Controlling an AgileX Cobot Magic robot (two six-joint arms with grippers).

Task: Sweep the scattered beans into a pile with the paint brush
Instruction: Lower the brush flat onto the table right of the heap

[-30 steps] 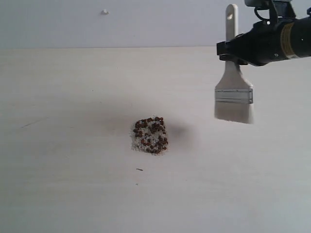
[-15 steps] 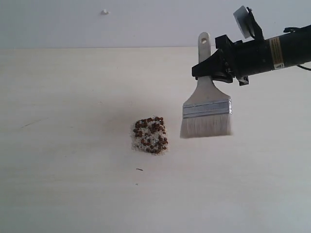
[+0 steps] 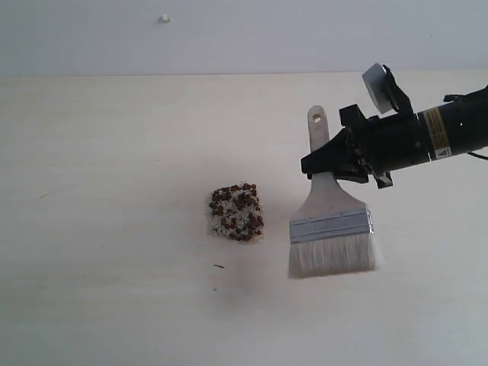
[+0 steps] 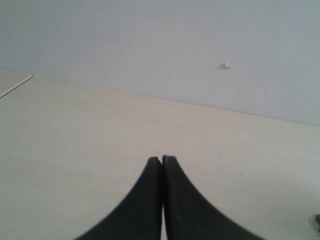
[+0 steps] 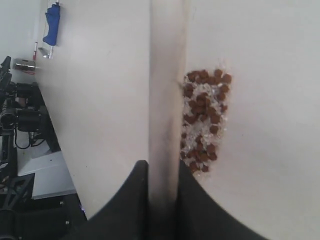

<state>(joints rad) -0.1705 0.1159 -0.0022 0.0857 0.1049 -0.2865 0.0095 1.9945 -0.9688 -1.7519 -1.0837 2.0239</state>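
While the right pincer [image 3: 326,163] clamps the wooden handle of the paint brush [image 3: 332,226], the brush sits to the right of the pile [image 3: 235,212] and clear of it, bristles pointing toward the near edge. Whether the bristles touch the worktop [image 3: 107,229] cannot be told. The beans [image 3: 242,200] (reddish-brown, mixed with white grains) lie gathered in one compact patch near the middle of the worktop. The left pincer [image 4: 162,161] grips nothing, its jaws pressed together above the worktop.
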